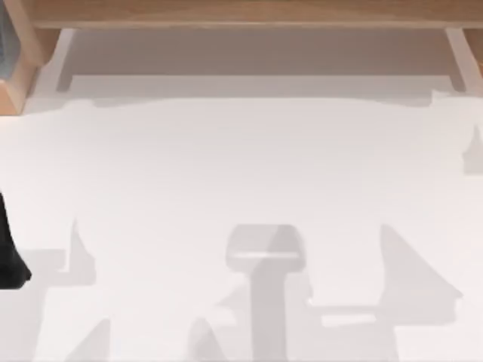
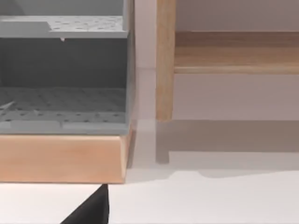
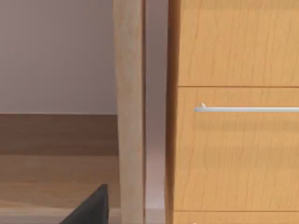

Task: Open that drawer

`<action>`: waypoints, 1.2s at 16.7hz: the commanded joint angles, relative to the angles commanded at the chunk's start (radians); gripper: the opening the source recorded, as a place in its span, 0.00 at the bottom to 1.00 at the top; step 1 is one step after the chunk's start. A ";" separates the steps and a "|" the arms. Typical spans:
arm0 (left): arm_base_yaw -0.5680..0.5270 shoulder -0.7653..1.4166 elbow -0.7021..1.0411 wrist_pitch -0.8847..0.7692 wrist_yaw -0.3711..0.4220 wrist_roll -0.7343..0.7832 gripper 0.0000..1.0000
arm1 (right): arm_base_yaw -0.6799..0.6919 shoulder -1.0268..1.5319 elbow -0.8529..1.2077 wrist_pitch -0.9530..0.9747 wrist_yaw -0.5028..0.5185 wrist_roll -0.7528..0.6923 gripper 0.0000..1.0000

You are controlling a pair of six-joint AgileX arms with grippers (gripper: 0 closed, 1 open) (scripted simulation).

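drawer (image 3: 238,149) seen head-on from the right wrist view: light wood front set in a wooden cabinet (image 3: 233,42), thin silver handle (image 3: 247,109) running across it, looks shut with the front flush against the cabinet. cut off at the picture's edge though, so can't see the full width or where the handle ends. pale wooden post (image 3: 130,112) just beside the cabinet, narrow gap between the two. right gripper (image 3: 91,207) showing as nothing more than a black wedge at the frame edge, well apart from the handle and touching nothing. spread or pressed together? can't tell.

left wrist view pointed at different stuff: grey shelf unit (image 2: 63,84) sitting on a wooden base (image 2: 60,156), another post (image 2: 164,60) near it, a wooden rail (image 2: 233,51) farther back. left gripper (image 2: 91,210) again just a black sliver over the white surface, state impossible to tell, holding nothing visible.

top view mostly about the white table (image 1: 241,166), with grey arm shadows across the near half and a wooden frame (image 1: 241,11) along the far edge. dark bit of the left arm (image 1: 9,253) poking in at the left side, rest of it cut off.
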 joint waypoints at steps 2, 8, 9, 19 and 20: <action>0.000 0.000 0.000 0.000 0.000 0.000 1.00 | -0.034 0.100 0.059 0.037 -0.034 0.002 1.00; 0.000 0.000 0.000 0.000 0.000 0.000 1.00 | -0.062 0.177 0.108 0.068 -0.063 0.003 1.00; 0.000 0.000 0.000 0.000 0.000 0.000 1.00 | -0.057 0.173 0.104 0.066 -0.061 0.002 1.00; 0.000 0.000 0.000 0.000 0.000 0.000 1.00 | -0.068 0.450 0.213 0.267 -0.068 -0.395 1.00; 0.000 0.000 0.000 0.000 0.000 0.000 1.00 | -0.070 0.505 0.231 0.303 -0.068 -0.470 1.00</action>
